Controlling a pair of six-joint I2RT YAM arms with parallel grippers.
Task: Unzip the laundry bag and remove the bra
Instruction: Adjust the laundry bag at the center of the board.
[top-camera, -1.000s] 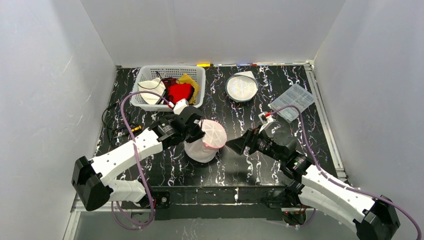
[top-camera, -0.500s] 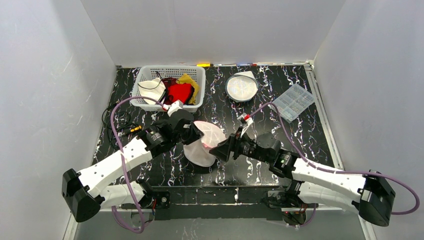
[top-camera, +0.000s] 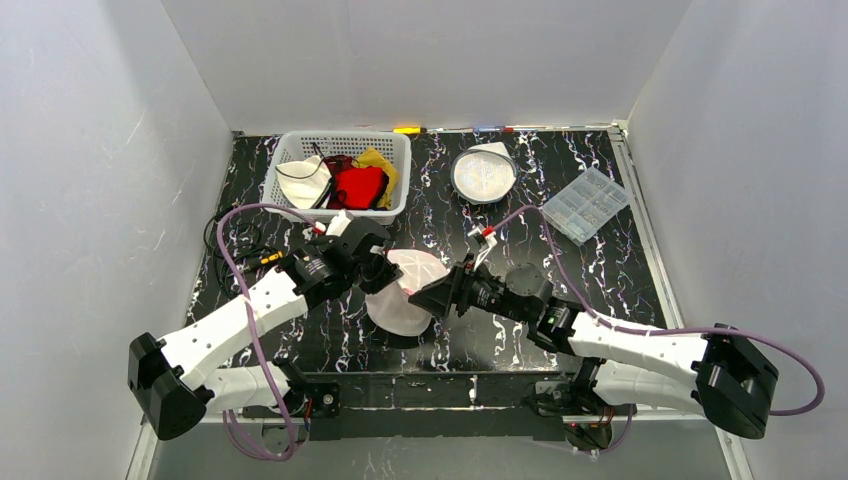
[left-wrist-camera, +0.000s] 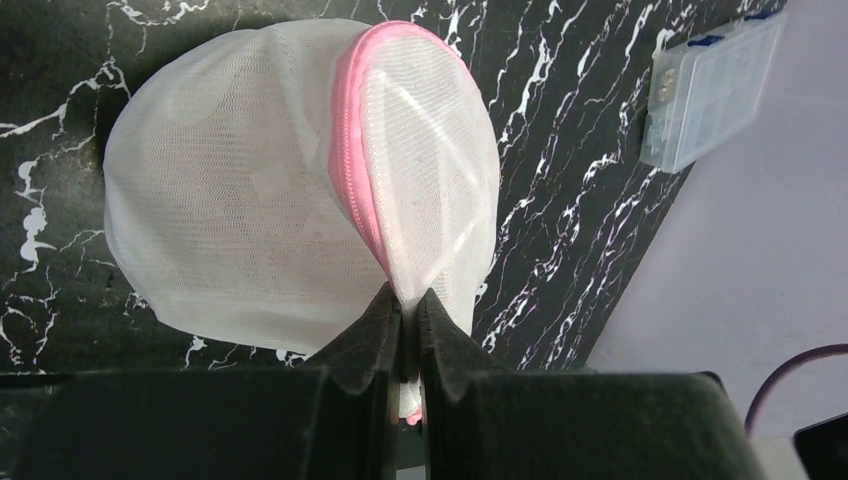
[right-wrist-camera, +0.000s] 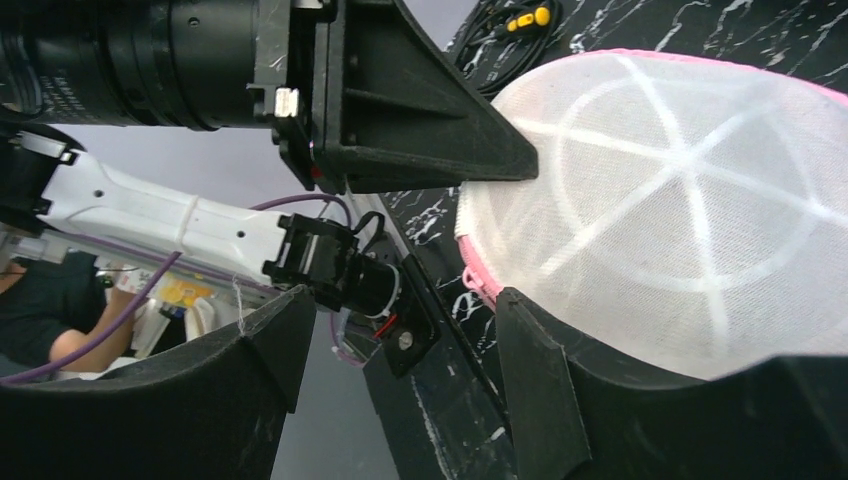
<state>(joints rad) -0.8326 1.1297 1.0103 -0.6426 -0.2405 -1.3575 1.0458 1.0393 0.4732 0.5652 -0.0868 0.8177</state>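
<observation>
White walls close in a black marbled desk (top-camera: 440, 190). The laundry bag (top-camera: 405, 295) sits near the middle of the desk's near edge, a white mesh dome whose pink zipper (left-wrist-camera: 350, 170) looks shut along the stretch that shows. The left fingers (left-wrist-camera: 370, 335) are pinched together on the bag's seam at the zipper line, while the right fingers (right-wrist-camera: 250, 390) stand apart on the side toward the desk's right edge, the pink edge between them but not gripped. By my reading the unzipping is not yet done, and the bra, which I cannot make out through the mesh, is not yet out.
</observation>
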